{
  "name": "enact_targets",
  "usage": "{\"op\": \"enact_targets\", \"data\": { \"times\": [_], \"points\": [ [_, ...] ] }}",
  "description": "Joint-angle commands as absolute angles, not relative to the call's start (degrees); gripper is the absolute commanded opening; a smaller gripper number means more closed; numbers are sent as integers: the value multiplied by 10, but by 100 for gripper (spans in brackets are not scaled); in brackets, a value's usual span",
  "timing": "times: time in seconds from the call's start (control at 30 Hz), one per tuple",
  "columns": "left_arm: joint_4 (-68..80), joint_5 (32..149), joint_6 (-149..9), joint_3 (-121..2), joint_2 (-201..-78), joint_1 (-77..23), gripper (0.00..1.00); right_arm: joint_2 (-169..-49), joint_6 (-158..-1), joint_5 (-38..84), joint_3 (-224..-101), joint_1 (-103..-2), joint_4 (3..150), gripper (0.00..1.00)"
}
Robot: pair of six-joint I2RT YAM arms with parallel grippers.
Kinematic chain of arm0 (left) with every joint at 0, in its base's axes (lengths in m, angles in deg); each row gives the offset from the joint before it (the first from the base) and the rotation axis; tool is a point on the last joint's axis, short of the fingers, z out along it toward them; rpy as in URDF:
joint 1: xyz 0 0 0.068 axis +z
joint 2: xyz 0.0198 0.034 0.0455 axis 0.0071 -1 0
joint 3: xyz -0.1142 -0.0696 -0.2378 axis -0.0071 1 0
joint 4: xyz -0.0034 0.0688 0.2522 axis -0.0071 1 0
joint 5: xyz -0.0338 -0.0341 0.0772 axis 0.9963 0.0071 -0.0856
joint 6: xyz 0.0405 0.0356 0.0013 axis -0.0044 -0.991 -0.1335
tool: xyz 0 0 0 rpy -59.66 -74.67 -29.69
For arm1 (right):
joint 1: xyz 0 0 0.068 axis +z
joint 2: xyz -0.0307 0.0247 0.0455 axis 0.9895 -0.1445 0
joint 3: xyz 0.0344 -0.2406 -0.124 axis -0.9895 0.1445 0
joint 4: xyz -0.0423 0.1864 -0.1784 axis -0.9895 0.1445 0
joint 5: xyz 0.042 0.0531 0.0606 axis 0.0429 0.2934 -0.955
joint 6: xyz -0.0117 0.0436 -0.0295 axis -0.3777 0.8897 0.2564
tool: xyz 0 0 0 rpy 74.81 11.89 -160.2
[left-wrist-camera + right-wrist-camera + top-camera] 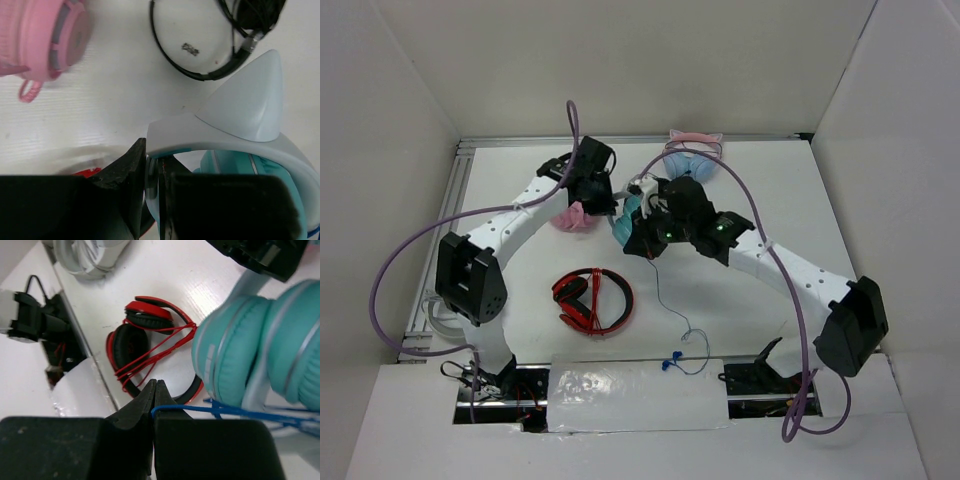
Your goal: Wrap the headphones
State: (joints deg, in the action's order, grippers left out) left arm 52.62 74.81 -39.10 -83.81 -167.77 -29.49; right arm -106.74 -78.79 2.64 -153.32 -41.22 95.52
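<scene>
Table [790,175]: white top is catching even light | Walls [650,60]: white panels are enclosing three sides | Rail [449,200]: metal strip is running along left edge

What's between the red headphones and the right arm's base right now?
Only the thin blue cable of the teal headphones, trailing down across the table to its plug; the top view shows it.

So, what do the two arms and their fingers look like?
Both the left arm and the right arm have white links between bulky black joint blocks. A thin purple cable loops loosely beside each one. Two small green lights glow on the right arm's black wrist. The left fingers and right fingers are matte black wedges that taper to narrow tips.
</scene>
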Motion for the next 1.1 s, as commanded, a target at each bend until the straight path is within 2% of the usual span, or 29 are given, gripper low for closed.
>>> {"op": "enact_targets", "data": {
  "times": [0.0,0.1,0.27,0.37,0.5,0.63,0.8,0.93,1.07],
  "points": [
    [432,859,-359,-808,-1639,-266,0,-1081,-835,73,-1538,-376,903,1],
    [419,885,-337,-786,-1622,-245,0,-1073,-857,168,-1513,-342,878,9],
    [396,961,-315,-763,-1590,-220,0,-1057,-877,389,-1426,-278,789,12],
    [361,992,-309,-745,-1558,-212,0,-1058,-880,473,-1380,-242,715,14],
    [354,1014,-301,-739,-1536,-204,0,-1070,-867,525,-1345,-234,641,16],
    [316,1065,-308,-711,-1496,-192,0,-1070,-847,522,-1286,-238,572,17],
    [267,1183,-314,-670,-1461,-161,0,-1077,-810,493,-1220,-255,476,18],
    [247,1214,-308,-660,-1437,-146,0,-1078,-789,438,-1146,-268,389,19],
    [235,1234,-304,-661,-1420,-137,0,-1092,-763,401,-1119,-268,369,20]
  ]
}}
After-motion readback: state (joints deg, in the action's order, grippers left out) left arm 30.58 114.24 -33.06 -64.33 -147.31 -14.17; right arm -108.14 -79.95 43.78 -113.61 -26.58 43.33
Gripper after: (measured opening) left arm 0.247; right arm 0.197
